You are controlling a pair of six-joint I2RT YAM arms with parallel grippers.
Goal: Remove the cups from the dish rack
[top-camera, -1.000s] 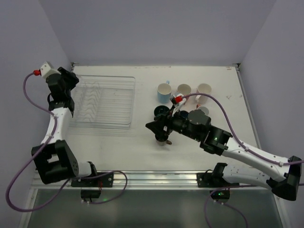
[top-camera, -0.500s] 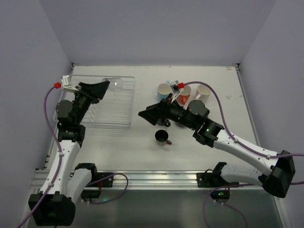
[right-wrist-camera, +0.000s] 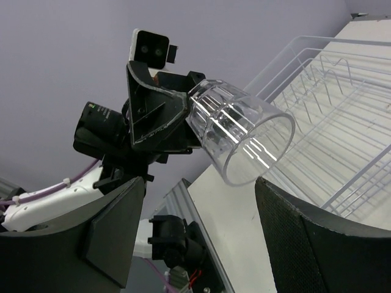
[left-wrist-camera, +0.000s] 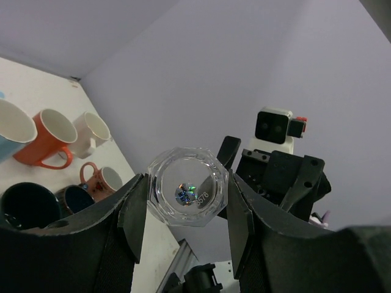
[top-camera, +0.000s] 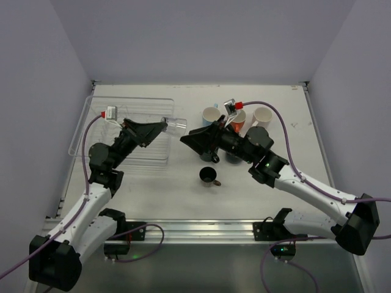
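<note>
The clear glass [top-camera: 175, 124] is held in the air on its side, above the right rim of the dish rack [top-camera: 131, 135], with its mouth facing the right arm. The left gripper [top-camera: 161, 126] pinches the glass at its base, one finger [left-wrist-camera: 133, 215] on each side. The right gripper [top-camera: 184, 140] is spread wide with nothing between its fingers. It points at the glass mouth from near by and does not touch it.

The rack lies on the far left part of the table [top-camera: 153, 183]. No cups show in it.

At far centre stand the light blue cup [top-camera: 211, 116], the orange cup [top-camera: 237, 117] and the white cup [top-camera: 263, 115], in a row. Just in front of them are the pink cup [left-wrist-camera: 102, 179], a dark cup [left-wrist-camera: 27, 206] and a second dark cup [left-wrist-camera: 78, 196], partly under the right arm. The brown cup [top-camera: 208, 176] stands upright alone, nearer the front.

The table is white and matte. Pale lilac walls [top-camera: 195, 36] enclose it on the left, far and right sides. A metal rail [top-camera: 201, 228] runs along the near edge.

Bare surface shows between the rack and the cups, and along the front.
</note>
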